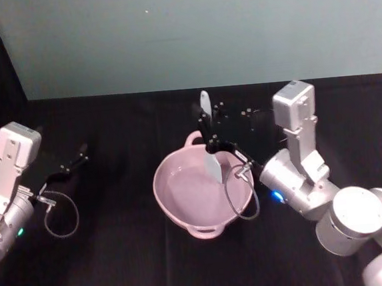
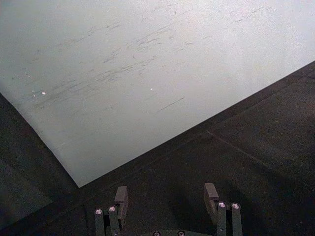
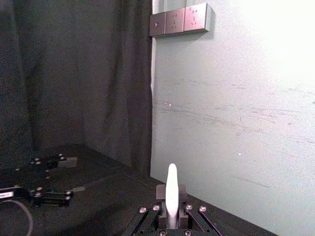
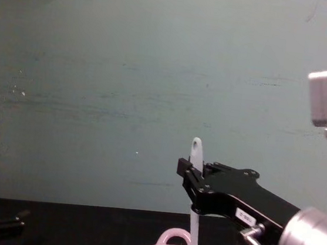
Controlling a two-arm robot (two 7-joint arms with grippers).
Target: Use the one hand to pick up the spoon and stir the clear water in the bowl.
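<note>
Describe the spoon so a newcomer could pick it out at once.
On the black table, find the pale pink bowl at centre. The spoon stands upright in it, clamped by the right gripper; the left gripper idles far left. It is the one slim white strip, blade down, against black gripper and table.

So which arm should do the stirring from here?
Right. The right gripper is shut on the spoon, holding it upright with the blade down inside the bowl. The left gripper is open, far off to the left of the bowl.
</note>
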